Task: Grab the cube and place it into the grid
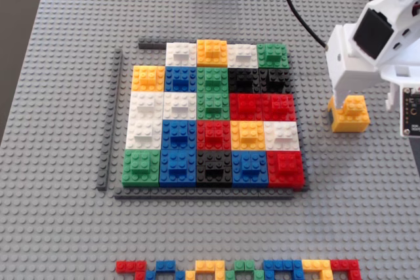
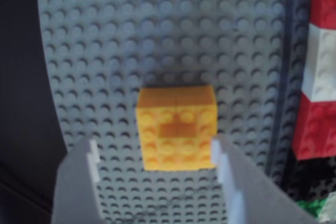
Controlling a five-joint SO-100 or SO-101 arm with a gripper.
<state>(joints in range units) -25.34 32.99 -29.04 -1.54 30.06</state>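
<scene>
The task is at its start: the yellow cube (image 1: 350,113) sits on the studded grey worktop (image 1: 65,227), to the right of the grid (image 1: 213,122) in the fixed view and clearly apart from it. It has not been lifted, so both the grasp and the placing remain to be done.

The tool (image 2: 157,156) hangs just above the cube with its jaws spread apart and holding nothing. In the wrist view one finger stands close beside the cube's right edge and the other well clear on the left, so the cube lies off-centre between them. Whether the near finger touches it cannot be told.

The grid is a block of coloured bricks, bordered by dark grey strips (image 1: 110,122) on its left, bottom and part of its top. Its top row appears to lack a brick at the left end in the fixed view, which is likely where the cube belongs.

A row of loose coloured bricks (image 1: 239,269) lies along the bottom edge, well away. Nothing stands between the cube and the grid, though the raised bricks would need clearing on the way across.
</scene>
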